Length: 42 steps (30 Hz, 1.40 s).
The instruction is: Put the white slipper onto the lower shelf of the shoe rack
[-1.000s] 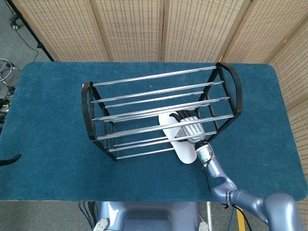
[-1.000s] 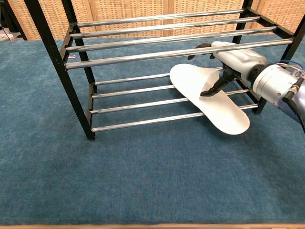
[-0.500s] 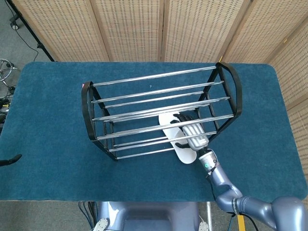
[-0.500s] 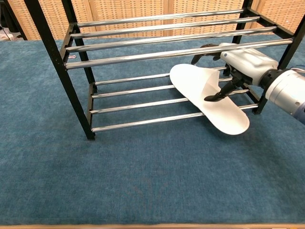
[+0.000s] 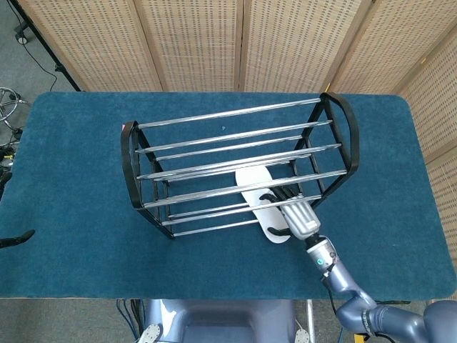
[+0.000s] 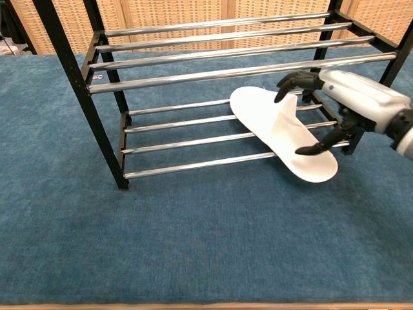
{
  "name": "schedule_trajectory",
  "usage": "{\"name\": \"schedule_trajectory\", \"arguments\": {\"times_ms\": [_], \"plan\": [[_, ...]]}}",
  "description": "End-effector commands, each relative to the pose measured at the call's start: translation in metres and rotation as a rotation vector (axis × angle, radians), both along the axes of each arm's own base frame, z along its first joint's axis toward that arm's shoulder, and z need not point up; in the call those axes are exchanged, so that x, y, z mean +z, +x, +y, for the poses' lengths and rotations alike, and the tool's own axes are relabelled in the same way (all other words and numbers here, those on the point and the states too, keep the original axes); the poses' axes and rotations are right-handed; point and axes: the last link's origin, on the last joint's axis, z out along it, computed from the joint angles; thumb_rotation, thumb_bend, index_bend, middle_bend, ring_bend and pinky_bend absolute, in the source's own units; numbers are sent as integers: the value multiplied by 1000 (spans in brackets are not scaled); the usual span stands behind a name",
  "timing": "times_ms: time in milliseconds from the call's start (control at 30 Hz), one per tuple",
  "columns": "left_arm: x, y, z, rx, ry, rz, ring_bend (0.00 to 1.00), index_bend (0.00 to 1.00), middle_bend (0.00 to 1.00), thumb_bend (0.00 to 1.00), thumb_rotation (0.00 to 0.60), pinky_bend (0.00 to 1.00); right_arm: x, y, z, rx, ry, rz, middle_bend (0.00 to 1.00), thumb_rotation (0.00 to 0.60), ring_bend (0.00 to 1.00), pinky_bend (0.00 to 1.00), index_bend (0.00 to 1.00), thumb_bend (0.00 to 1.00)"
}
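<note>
The white slipper point(image 6: 268, 123) point(image 5: 251, 180) lies slantwise across the bars of the lower shelf point(image 6: 181, 139) of the black and chrome shoe rack point(image 6: 77, 71) point(image 5: 131, 161). Its toe is under the upper shelf and its heel juts out past the front bar. My right hand point(image 6: 352, 103) point(image 5: 296, 214) hovers at the slipper's right side with its fingers spread. The dark fingertips point(image 6: 287, 87) are near the strap, and the thumb is by the heel, holding nothing. Only a dark tip point(image 5: 16, 237) that may belong to my left hand shows at the left edge of the head view.
The rack stands in the middle of a blue carpeted table point(image 5: 71, 143). Woven screens point(image 5: 200, 43) stand behind it. The rack's right end frame point(image 6: 393, 51) is close behind my right hand.
My right hand has let go of the slipper's strap and drawn back to the right and out of the rack. The slipper stays on the lower bars.
</note>
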Motion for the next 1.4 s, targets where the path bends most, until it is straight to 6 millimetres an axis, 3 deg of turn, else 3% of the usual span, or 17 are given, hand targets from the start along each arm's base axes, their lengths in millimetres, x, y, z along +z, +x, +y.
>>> {"name": "schedule_trajectory", "arguments": {"times_ms": [33, 267, 433, 800, 1133, 1233, 1333, 1400], "plan": [[0, 0, 0, 0, 2, 0, 0, 0, 0, 0, 600, 11, 8, -9, 15, 12, 17, 1, 162, 600, 147, 169, 291, 74], [-1, 2, -1, -6, -1, 1, 0, 0, 0, 0, 600, 12, 27, -38, 40, 27, 47, 46, 172, 600, 148, 169, 303, 73], [-2, 2, -3, -7, -5, 4, 0, 0, 0, 0, 600, 12, 40, -59, 48, 13, 57, 43, 189, 600, 149, 169, 326, 74], [-7, 6, -6, -17, -15, 11, 0, 0, 0, 0, 600, 12, 91, -106, 71, 32, 6, 128, 222, 600, 178, 205, 347, 73], [-8, 8, -13, -25, -11, 22, 0, 0, 0, 0, 600, 12, 139, -154, 77, -53, -90, 225, 249, 600, 217, 223, 382, 73], [-8, 6, -20, -18, -9, 35, 0, 0, 0, 0, 600, 11, 157, -171, 80, -159, -143, 291, 154, 600, 152, 132, 274, 52], [-8, 2, -26, -5, -4, 44, 0, 0, 0, 0, 600, 12, 170, -172, 86, -265, -155, 312, 1, 600, 3, 1, 26, 0], [-9, -2, -31, 11, 3, 41, 0, 0, 0, 0, 600, 12, 180, -164, 90, -327, -171, 274, 0, 600, 0, 0, 0, 0]]}}
